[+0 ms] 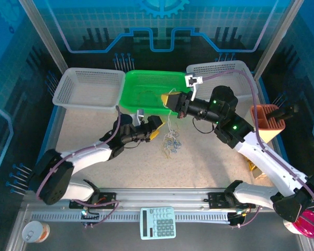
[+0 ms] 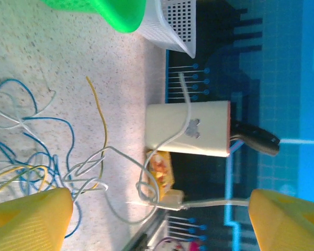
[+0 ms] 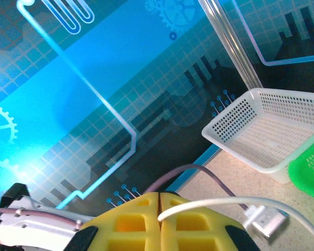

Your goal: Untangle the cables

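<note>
Near the middle of the table point(image 1: 89, 133), just in front of the green basket point(image 1: 144, 86) at the far edge, the cables point(image 1: 171, 142) lie in a loose tangle of blue, yellowish and whitish loops. The left wrist view shows the same tangle point(image 2: 36, 162) spread over the speckled surface.

The right gripper point(image 1: 171, 99) is above the near rim of the green basket. In the right wrist view, the right gripper point(image 3: 159, 219) has its yellow fingers pressed together on a white cable point(image 3: 214, 201), which curves away out of view at the right edge. From above, this white cable point(image 1: 170, 119) runs from the gripper to the tangle.

The left gripper point(image 1: 156, 128) is just left of the tangle, well above the table. In its own view the left gripper point(image 2: 158, 219) has its fingers spread wide, with nothing held between them.
</note>
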